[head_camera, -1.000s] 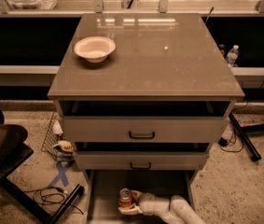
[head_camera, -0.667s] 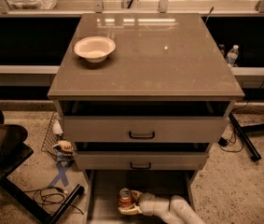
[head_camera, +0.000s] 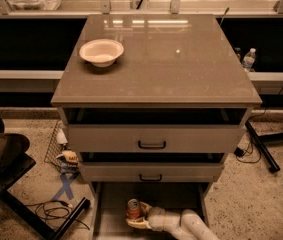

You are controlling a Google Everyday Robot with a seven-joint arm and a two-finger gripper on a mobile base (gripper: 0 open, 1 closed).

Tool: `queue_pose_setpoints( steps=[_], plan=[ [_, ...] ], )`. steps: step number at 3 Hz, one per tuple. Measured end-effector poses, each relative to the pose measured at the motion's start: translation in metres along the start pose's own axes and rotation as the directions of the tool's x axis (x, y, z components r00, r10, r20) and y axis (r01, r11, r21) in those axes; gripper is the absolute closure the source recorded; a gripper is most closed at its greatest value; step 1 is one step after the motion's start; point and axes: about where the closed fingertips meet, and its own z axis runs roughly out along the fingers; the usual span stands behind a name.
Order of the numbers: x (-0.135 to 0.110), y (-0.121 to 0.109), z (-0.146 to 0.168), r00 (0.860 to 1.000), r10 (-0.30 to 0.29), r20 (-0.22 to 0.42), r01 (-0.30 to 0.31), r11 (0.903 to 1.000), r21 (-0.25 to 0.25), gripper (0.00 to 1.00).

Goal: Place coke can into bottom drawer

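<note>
coke can (head_camera: 133, 208): upright, long axis vertical, on the floor of the bottom drawer (head_camera: 176, 197), left of centre | gripper (head_camera: 135, 215): reaching in from the lower right, fingers set either side of the can and opening to release it | surface: flat grey floor, open room to the can's right | above: two closed drawers, bowl (head_camera: 101, 52) on the cabinet top (head_camera: 181, 64)

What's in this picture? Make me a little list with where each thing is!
can: standing upright in the bottom drawer, toward its left side
bottom drawer: pulled open, lowest of three
gripper: down in the bottom drawer, at the can's base
bowl: on the cabinet top, back left, empty
upper drawers: two grey fronts with black handles
</note>
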Motion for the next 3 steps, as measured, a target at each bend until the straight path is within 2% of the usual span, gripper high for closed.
queue_pose_setpoints(
  steps=[1,2,3],
  plan=[
    [-0.0001,0.0011,0.0016,1.000,0.001,0.001,-0.001,1.0000,-0.003,0.07],
    [-0.0001,0.0021,0.0031,1.000,0.002,0.003,-0.002,1.0000,-0.005,0.00],
    [-0.0001,0.0022,0.0032,1.000,0.002,0.003,-0.002,1.0000,-0.005,0.00]
  ],
)
